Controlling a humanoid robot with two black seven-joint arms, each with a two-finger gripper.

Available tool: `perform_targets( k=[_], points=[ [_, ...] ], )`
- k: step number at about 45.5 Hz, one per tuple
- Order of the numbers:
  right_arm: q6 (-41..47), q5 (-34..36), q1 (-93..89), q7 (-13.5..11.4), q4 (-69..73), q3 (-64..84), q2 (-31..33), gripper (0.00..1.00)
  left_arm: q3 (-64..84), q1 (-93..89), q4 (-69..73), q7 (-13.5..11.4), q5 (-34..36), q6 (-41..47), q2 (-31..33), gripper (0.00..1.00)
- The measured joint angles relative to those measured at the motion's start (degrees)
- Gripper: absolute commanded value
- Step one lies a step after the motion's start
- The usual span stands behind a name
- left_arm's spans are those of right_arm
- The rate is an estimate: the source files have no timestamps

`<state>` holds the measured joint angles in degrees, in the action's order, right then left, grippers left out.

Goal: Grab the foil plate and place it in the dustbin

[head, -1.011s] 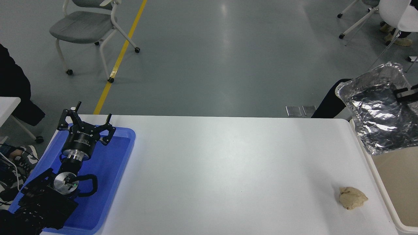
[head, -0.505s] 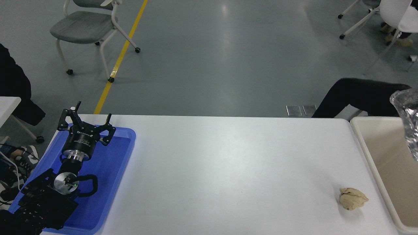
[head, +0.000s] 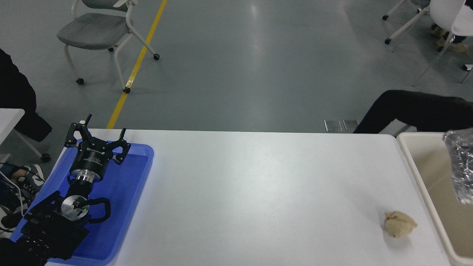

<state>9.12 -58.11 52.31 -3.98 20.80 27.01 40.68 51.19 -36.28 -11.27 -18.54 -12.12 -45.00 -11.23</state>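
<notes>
Showing only as a blurred, shiny sliver at the right edge, the foil plate (head: 462,166) sat over the open beige dustbin (head: 414,164) that stood against the table's right side; whether anything gripped it could not be told, since the right gripper lay outside the picture. The left gripper (head: 97,135) was parked over the blue tray (head: 129,192) at the near left, its fingers spread wide around nothing. A crumpled tan paper ball (head: 400,224) lay on the white table (head: 258,184) near the bin.
</notes>
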Motion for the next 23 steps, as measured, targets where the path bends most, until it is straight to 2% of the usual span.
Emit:
perform_targets(
  k=[14,16,17,18,19,23],
  points=[
    [-0.7,0.1,-4.2,0.0,-3.5,-4.4,-3.0,0.0,0.0,0.1,0.0,0.0,0.0,0.0,0.0,1.0],
    [-0.7,0.2,-4.5,0.0,-3.7,-5.0,-3.3,0.07,0.0,0.1,0.0,0.0,0.0,0.0,0.0,1.0],
    [-0.7,0.2,-4.6,0.0,-3.8,-5.3,-3.4,0.21,0.0,0.1,0.0,0.0,0.0,0.0,0.0,1.0],
    [-0.7,0.2,-4.7,0.0,-3.9,-5.5,-3.5,0.56,0.0,0.1,0.0,0.0,0.0,0.0,0.0,1.0],
    [-0.8,0.2,-4.8,0.0,-4.0,-5.8,-3.6,0.99,0.0,0.1,0.0,0.0,0.0,0.0,0.0,1.0],
    [-0.8,0.2,-5.1,0.0,-4.2,-6.8,-3.9,1.0,0.0,0.1,0.0,0.0,0.0,0.0,0.0,1.0]
  ],
)
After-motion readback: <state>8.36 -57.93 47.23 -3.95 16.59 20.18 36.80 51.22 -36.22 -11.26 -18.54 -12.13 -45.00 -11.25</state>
